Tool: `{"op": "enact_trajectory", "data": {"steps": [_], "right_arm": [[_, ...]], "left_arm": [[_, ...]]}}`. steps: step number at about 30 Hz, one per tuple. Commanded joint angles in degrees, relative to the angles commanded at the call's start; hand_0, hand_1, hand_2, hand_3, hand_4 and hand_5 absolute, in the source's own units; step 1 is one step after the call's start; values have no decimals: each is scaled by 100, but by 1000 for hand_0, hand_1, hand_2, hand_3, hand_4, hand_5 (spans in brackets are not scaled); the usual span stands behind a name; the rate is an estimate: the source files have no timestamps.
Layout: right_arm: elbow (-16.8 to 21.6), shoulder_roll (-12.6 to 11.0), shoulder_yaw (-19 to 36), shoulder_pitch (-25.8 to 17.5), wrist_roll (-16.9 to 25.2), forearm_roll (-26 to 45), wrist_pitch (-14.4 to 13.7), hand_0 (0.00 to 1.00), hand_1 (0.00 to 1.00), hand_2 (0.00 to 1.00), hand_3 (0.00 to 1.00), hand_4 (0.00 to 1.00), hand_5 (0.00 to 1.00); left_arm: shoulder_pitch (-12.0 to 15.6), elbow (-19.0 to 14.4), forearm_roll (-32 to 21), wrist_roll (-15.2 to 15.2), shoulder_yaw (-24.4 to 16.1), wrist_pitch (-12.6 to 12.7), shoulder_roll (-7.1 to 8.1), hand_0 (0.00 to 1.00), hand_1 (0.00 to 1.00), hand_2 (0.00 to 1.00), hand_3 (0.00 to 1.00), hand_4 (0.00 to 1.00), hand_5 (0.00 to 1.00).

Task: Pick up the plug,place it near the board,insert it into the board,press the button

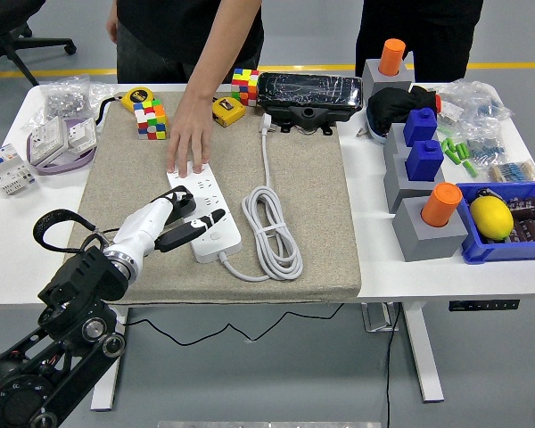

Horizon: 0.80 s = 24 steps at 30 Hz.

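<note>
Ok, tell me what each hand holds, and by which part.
The left hand grasps nothing; its fingers rest on the strip. A person's hand presses the strip's far end.

The left hand (180, 223) is stretched toward two o'clock, fingers extended; a person's hand (188, 134) is laid flat at twelve.
</note>
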Motion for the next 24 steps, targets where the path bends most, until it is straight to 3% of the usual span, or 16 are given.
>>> {"op": "enact_trajectory", "data": {"steps": [11, 24], "right_arm": [[0, -18, -4, 52, 19, 14, 2, 781, 722, 720, 750, 998, 943], [0, -22, -14, 47, 24, 41, 5, 781, 723, 719, 750, 998, 942]], "left_arm": [[-558, 150, -146, 61, 569, -116, 205, 937, 927, 919, 917, 998, 998], [-642, 306, -168, 30, 603, -139, 216, 941, 926, 915, 915, 998, 998]]}}
